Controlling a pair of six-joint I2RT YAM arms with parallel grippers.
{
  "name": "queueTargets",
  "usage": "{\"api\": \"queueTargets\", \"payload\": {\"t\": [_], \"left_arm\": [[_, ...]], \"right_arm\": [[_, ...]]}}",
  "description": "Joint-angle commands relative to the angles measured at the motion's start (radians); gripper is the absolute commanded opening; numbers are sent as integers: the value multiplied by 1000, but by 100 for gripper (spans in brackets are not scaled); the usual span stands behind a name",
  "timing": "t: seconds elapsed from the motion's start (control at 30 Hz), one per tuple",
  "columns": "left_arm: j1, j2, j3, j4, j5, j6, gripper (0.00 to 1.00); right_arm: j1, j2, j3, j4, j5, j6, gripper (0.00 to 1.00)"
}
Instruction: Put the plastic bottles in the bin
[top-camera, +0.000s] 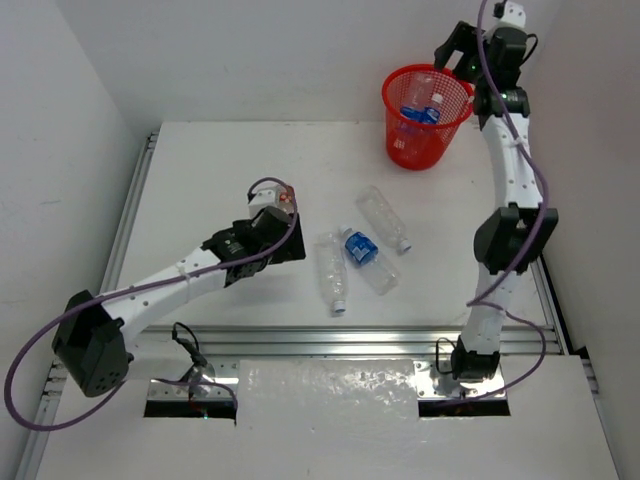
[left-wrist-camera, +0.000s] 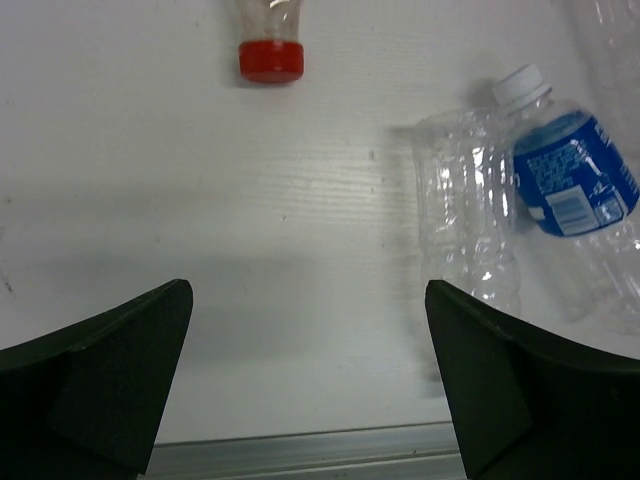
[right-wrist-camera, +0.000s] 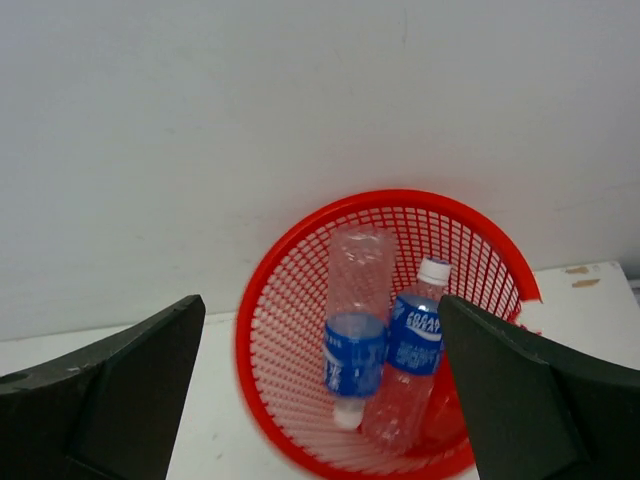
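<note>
Shows smooth, glossy red plastic lattice in the bin (right-wrist-camera: 285, 340). Thin clear plastic on the bottles (left-wrist-camera: 468, 215), crinkled and glinting; glossy blue printed label (left-wrist-camera: 575, 175); shiny red cap (left-wrist-camera: 271, 60). Matt white counter (left-wrist-camera: 200, 180), faintly grained. Brushed metal rail (top-camera: 330, 335) at its near edge. Matt black jaws.

Readable text: none | clear plastic bottle standing cap-up (right-wrist-camera: 415, 340) in the round red mesh bin (right-wrist-camera: 262, 300), far right: white lettering on blue label, too blurred to read | clear plastic bottle standing cap-down (right-wrist-camera: 354, 352) beside it: blue label, print illegible | blue-labelled clear bottle lying mid-table (left-wrist-camera: 572, 172): white panel of fine print, too small to read
</note>
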Motion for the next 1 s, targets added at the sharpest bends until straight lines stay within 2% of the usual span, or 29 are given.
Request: {"api": "queueTargets", "payload": {"t": [0.0, 0.13, 0.2, 0.27, 0.3, 0.37, 0.43, 0.57, 0.63, 0.7, 0.77, 0.8, 0.83, 0.9, 0.93, 0.97], "left_arm": [[61, 81, 116, 89, -57, -6, 100], [205, 213, 203, 140, 50, 56, 100], [236, 336, 316, 104, -9, 108, 100], [253, 436, 460, 38, 1, 139, 100], [274, 528, 503, 27, 35, 179, 100], [302, 618, 614, -1, 111, 201, 100], [316, 743, 724, -60, 153, 212, 98], [342, 860, 778, -96, 182, 189, 94], [347, 886, 760, -72, 199, 189, 89], [347, 911, 752, -52, 205, 204, 79], [347, 932, 751, -47, 218, 213, 61], [347, 931, 745, -49, 215, 210, 29], [347, 923, 719, -49, 206, 204, 18], [347, 852, 670, -36, 192, 184, 9], [340, 810, 589, -4, 190, 176, 8], [333, 696, 541, 22, 192, 163, 7]], "right_arm": [[7, -253, -45, -59, 20, 51, 99], [34, -465, -280, -180, -192, 150, 99], [107, -609, -468, -193, -243, 131, 99], [158, -704, -679, -158, -274, 89, 99], [206, -749, -738, -147, -280, 75, 99], [237, -853, -884, -135, -291, 67, 99], [255, -942, -962, -129, -303, 64, 99], [269, -1063, -1179, -67, -316, 74, 99], [274, -1080, -1199, -86, -323, 67, 99], [278, -1090, -1210, -93, -349, 65, 99], [280, -1106, -1227, -90, -365, 74, 99], [281, -1113, -1231, -87, -371, 76, 99], [281, -1117, -1237, -84, -382, 84, 99], [281, -1128, -1260, -54, -404, 93, 99], [283, -1126, -1282, -34, -450, 108, 99], [281, -1117, -1291, -12, -486, 117, 99]]}}
